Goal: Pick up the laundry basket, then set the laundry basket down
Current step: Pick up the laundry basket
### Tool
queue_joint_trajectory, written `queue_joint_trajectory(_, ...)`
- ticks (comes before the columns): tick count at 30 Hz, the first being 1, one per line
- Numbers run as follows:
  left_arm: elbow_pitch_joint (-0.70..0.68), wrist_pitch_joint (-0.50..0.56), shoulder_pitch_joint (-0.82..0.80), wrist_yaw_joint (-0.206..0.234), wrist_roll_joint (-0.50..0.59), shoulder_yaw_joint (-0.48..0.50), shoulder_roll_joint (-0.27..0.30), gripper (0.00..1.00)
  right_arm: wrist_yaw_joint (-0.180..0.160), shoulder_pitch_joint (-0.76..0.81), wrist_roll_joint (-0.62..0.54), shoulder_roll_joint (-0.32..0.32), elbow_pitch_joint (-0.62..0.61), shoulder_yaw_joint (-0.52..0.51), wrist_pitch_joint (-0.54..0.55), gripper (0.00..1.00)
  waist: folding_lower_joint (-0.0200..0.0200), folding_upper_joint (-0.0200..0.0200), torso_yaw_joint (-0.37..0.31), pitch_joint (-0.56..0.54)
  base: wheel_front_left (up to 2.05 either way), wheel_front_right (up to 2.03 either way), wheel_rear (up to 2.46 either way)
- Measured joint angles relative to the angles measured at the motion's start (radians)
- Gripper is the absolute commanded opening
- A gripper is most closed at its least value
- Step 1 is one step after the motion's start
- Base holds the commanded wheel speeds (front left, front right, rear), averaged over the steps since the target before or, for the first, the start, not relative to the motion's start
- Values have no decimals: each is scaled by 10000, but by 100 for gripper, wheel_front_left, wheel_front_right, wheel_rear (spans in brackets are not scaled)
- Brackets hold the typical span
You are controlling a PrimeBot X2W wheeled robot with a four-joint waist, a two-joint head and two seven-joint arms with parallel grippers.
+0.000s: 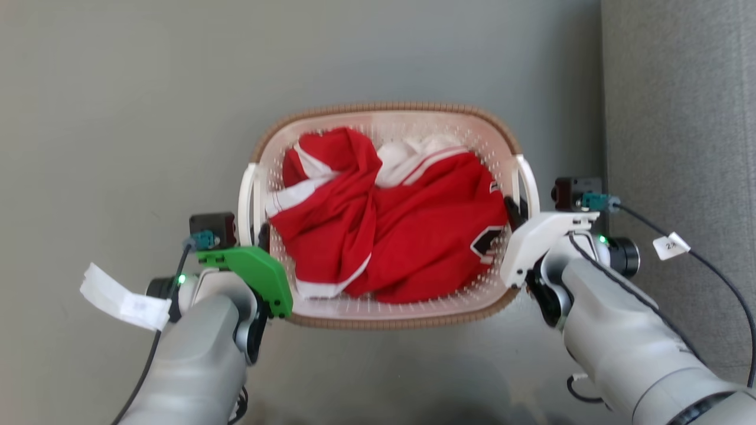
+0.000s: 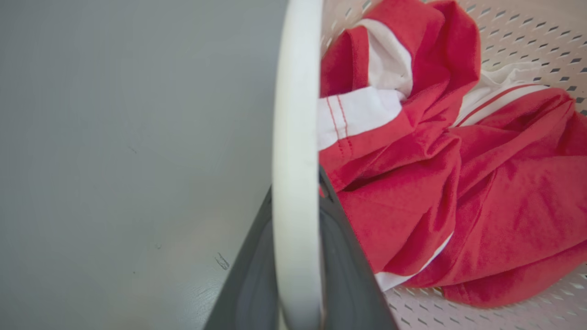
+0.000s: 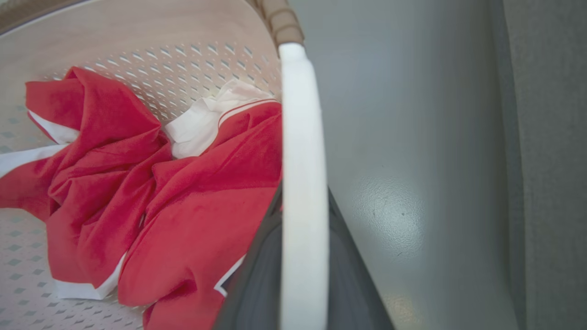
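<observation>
The laundry basket (image 1: 384, 108), cream-white and perforated with a brown woven-look rim, sits centred before me over the grey floor. Red and white clothing (image 1: 384, 230) fills it. My left gripper (image 1: 260, 234) is at the basket's left white handle (image 1: 247, 195). In the left wrist view that handle (image 2: 296, 114) runs between the dark fingers (image 2: 341, 256), which press on both its sides. My right gripper (image 1: 512, 212) is at the right handle (image 1: 527, 177). The right wrist view has this handle (image 3: 300, 137) clamped between the fingers (image 3: 257, 275). I cannot tell whether the basket's base touches the floor.
A grey upholstered piece of furniture (image 1: 679, 118) stands along the right, close to my right arm. Smooth grey floor (image 1: 118, 118) lies to the left of and beyond the basket. Paper tags (image 1: 121, 298) hang from the arm cables.
</observation>
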Motion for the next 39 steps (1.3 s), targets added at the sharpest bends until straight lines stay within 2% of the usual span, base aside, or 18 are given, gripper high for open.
queue_joint_trajectory(30,449,800,2171,-117,-836,-731,-38,0,-17,2330,1459,134,96,959,1112,0,0,0,13,-3002,0,0,0)
queue_joint_trajectory(39,466,949,2435,-75,-976,-903,-13,0,-203,2591,1703,109,-107,1302,1323,0,0,0,29,-3623,0,0,0)
